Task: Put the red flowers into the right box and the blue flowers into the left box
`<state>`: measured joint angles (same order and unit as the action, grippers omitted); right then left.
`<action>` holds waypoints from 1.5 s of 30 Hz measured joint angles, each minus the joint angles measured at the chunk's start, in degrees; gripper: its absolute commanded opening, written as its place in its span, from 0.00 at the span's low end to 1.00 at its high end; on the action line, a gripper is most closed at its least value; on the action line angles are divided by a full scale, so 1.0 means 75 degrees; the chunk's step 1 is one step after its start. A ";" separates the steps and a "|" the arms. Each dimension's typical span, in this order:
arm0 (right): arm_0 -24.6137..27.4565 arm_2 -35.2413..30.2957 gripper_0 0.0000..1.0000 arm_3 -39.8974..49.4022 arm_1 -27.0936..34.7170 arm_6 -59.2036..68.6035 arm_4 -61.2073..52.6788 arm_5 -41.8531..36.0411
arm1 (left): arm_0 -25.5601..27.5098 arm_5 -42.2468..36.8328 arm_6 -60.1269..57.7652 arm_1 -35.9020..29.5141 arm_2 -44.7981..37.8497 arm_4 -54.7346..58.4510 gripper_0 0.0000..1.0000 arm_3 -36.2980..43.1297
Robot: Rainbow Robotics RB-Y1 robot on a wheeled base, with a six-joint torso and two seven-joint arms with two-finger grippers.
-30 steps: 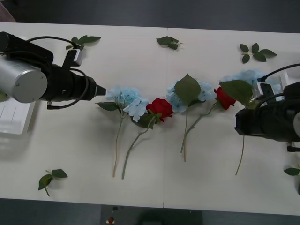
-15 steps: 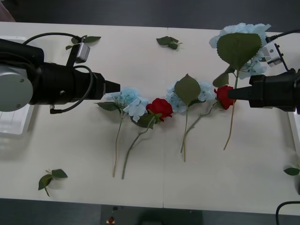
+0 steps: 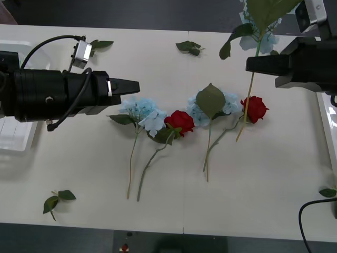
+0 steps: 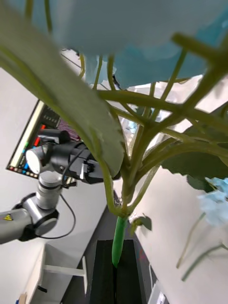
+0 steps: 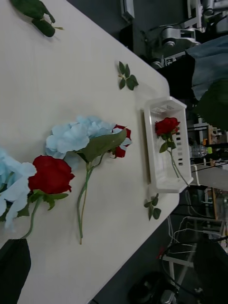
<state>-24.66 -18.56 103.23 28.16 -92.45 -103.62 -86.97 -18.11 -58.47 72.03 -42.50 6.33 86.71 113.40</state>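
Observation:
My right gripper (image 3: 248, 64) is shut on the stem of a blue flower (image 3: 259, 16) and holds it in the air over the far right of the table, the stem hanging down. In the right wrist view the green stem (image 4: 117, 237) is pinched between the black fingers. Two more blue flowers (image 3: 141, 112) (image 3: 213, 108) and two red flowers (image 3: 179, 121) (image 3: 255, 108) lie in a row mid-table. My left gripper (image 3: 134, 85) hovers open just left of that row. The left box (image 3: 16, 134) sits under the left arm. The right box (image 5: 166, 142) holds one red flower (image 5: 166, 127).
Loose green leaf sprigs lie at the far edge (image 3: 95, 45) (image 3: 189, 47), near the front left (image 3: 58, 200) and at the right edge (image 3: 327, 192). The right box's rim (image 3: 326, 121) shows at the table's right side.
My right gripper has lifted the blue flower off the table and carried it up toward the far side. The left arm has shifted right and a little farther away.

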 measured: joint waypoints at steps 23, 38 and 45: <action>-0.0873 0.1456 0.00 0.0000 -0.0852 -0.2162 -0.0178 0.1540 | -0.0075 0.0043 -0.0001 0.1154 0.0000 0.1293 1.00 0.0882; -0.0876 0.2271 0.00 0.0000 -0.1111 -0.2162 -0.0178 0.2181 | -0.0809 0.0699 -0.0003 0.1446 0.1132 0.0453 0.00 0.0882; -0.0876 0.2268 0.00 0.0000 -0.1111 -0.2162 -0.0178 0.2181 | -0.0809 0.0696 -0.0003 0.1157 0.1131 0.0618 0.00 0.0882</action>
<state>-31.23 -1.55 103.23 19.83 -108.66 -104.95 -70.61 -24.18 -53.26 72.01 -33.82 14.81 91.34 120.02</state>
